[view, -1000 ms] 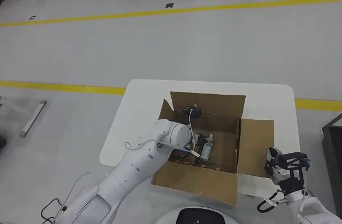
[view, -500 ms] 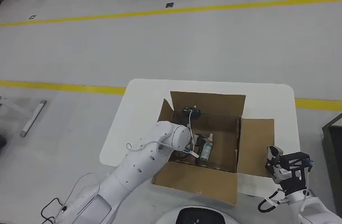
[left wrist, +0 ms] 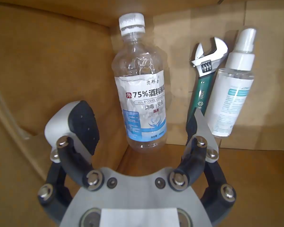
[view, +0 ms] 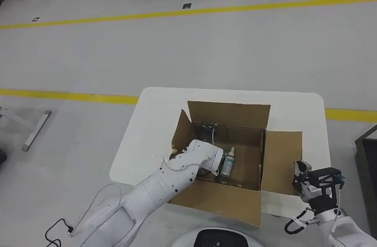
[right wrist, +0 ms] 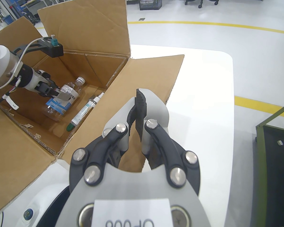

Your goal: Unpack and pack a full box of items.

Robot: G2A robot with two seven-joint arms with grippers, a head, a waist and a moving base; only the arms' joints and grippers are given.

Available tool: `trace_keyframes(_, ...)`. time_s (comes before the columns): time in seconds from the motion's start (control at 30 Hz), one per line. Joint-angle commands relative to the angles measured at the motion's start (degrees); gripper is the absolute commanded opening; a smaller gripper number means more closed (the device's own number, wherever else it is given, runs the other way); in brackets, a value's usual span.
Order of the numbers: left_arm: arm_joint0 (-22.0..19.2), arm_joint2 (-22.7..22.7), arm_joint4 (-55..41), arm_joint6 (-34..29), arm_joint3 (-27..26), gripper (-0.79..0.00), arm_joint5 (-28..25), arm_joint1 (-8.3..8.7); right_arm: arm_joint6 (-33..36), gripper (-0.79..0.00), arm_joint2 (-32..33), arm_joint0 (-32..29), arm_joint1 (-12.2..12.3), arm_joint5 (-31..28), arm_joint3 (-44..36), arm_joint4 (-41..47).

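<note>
L tool (left wrist: 140, 111) open, flanking bottle (left wrist: 140, 83) by box (left wrist: 37, 48) wall, wrench (left wrist: 204, 81) close; R tool (right wrist: 140, 100) closed, outside.

A white table (view: 150, 120) carries one open cardboard box (view: 220, 199).

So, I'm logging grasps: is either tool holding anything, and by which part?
Nothing is held. The left tool is open around the lower half of the clear bottle, not touching it; the right tool is shut, empty.
</note>
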Motion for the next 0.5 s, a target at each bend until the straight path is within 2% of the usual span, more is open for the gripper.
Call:
trace_keyframes(0.0,-0.4,0.5,0.1,0.1,1.6,0.0,0.1,-0.52,-0.1,-0.785,0.0,0.0,0.0,0.0,0.1,0.0)
trace_keyframes(0.17,-1.6,0.6,-0.9,0.4,4.7,0.0,0.4,-1.89,-0.3,-0.785,-0.2,0.2,0.0,0.1,0.5,0.2)
trace_keyframes(0.47,-2.5,0.2,-1.8,0.9,8.5,0.0,0.8,-3.37,-0.2,-0.785,-0.6,0.9,0.0,0.4,0.7,0.2)
